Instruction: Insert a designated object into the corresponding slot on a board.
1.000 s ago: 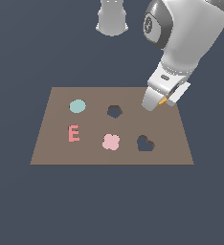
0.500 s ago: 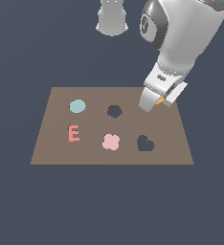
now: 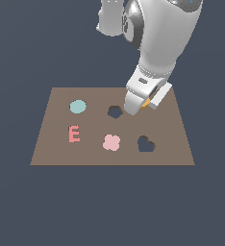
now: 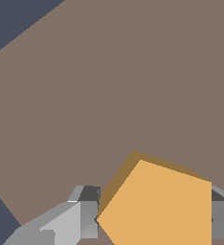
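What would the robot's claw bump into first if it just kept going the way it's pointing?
Probably the bare brown board. The gripper, shut on the orange pentagon block, points down beside the pentagon slot, on the exterior view's right, so the block would likely touch first. Depth is unclear.

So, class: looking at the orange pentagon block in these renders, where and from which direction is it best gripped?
Grip the orange pentagon block across two opposite sides, coming from above, as the gripper does here. The block is flat, so its side walls are the faces the fingers can press on.
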`<state>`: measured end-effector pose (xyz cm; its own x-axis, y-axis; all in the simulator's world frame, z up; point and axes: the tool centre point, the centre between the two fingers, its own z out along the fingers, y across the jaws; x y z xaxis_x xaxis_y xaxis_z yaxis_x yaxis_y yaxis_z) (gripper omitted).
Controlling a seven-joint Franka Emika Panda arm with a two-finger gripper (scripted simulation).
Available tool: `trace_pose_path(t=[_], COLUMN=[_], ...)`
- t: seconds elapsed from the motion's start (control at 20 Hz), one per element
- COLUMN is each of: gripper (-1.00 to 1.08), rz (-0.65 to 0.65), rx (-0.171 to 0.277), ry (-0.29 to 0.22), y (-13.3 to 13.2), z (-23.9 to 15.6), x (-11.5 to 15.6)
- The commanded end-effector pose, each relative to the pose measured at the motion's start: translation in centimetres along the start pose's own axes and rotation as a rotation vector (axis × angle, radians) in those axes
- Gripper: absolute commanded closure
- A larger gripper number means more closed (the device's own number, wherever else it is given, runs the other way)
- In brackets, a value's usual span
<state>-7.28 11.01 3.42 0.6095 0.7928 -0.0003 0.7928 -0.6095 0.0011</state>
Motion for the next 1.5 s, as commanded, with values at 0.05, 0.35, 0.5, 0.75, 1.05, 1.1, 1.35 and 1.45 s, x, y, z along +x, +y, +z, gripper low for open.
trace_pose_path(t=[0.05, 0.35, 0.5, 0.75, 1.05, 1.1, 1.35, 1.45], gripper=[1.08, 1.08, 1.08, 1.08, 1.08, 1.08, 1.08, -0.92], rz=[-0.033, -0.081, -0.098, -0.116, -0.117, -0.118, -0.122, -0.122], rx=[-0.001, -0.001, -0.001, -0.001, -0.001, -0.001, -0.002, -0.002], ry=[0.0, 0.0, 0.0, 0.0, 0.0, 0.0, -0.001, -0.001], y=[2.3, 5.7, 7.0, 8.3, 8.6, 8.6, 8.8, 8.8], z=[-0.2, -0.4, -0.5, -0.6, -0.6, -0.5, 0.3, 0.4], x=[-1.8, -4.2, -5.0, -5.7, -5.9, -5.9, -5.8, -5.8])
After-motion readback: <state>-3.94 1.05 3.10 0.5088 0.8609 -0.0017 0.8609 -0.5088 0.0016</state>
